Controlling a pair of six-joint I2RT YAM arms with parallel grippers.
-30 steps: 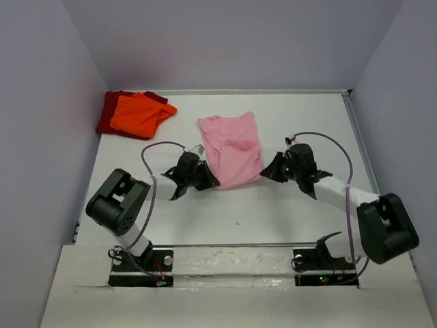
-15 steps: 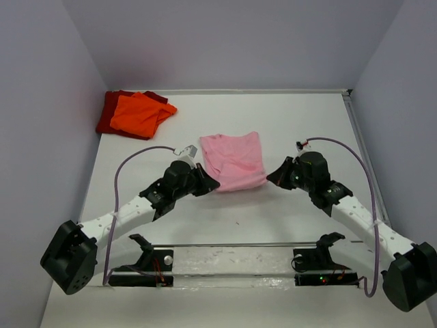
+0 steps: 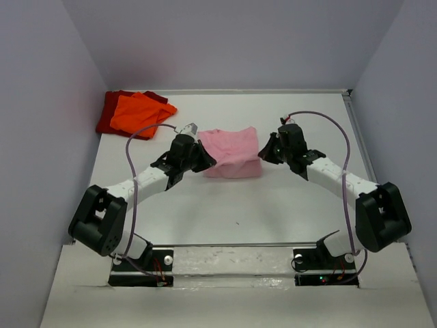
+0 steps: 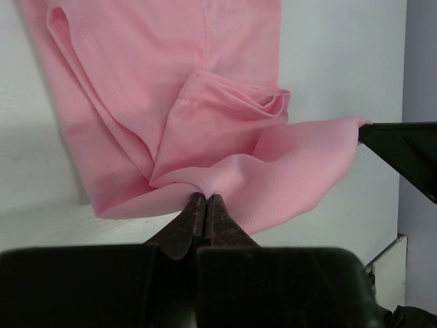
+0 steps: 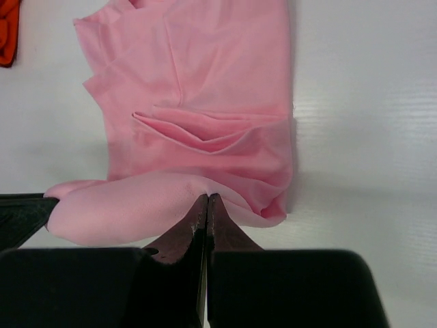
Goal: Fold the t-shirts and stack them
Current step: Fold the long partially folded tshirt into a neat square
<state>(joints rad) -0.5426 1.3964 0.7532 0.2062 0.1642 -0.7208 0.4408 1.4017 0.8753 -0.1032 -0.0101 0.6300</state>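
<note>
The light pink t-shirt [image 3: 233, 152] lies partly folded in the middle of the table. My left gripper [image 3: 207, 158] is shut on its left edge, and the pinched cloth [image 4: 205, 188] bunches at the fingertips. My right gripper [image 3: 265, 152] is shut on its right edge, where a fold of pink [image 5: 171, 198] drapes over the tips. The near edge is lifted and carried over the rest of the shirt. The bright orange t-shirt [image 3: 140, 113] lies on the dark red t-shirt [image 3: 109, 113] at the far left corner.
Grey walls [image 3: 41, 137] close in the white table [image 3: 239, 205] on the left, back and right. The orange and dark red pile sits against the left wall. A corner of orange [image 5: 7, 34] shows at the right wrist view's top left.
Both grippers have moved away from the arm bases toward the back, carrying the pink shirt's near edge over itself. The shirt now looks shorter front to back.
</note>
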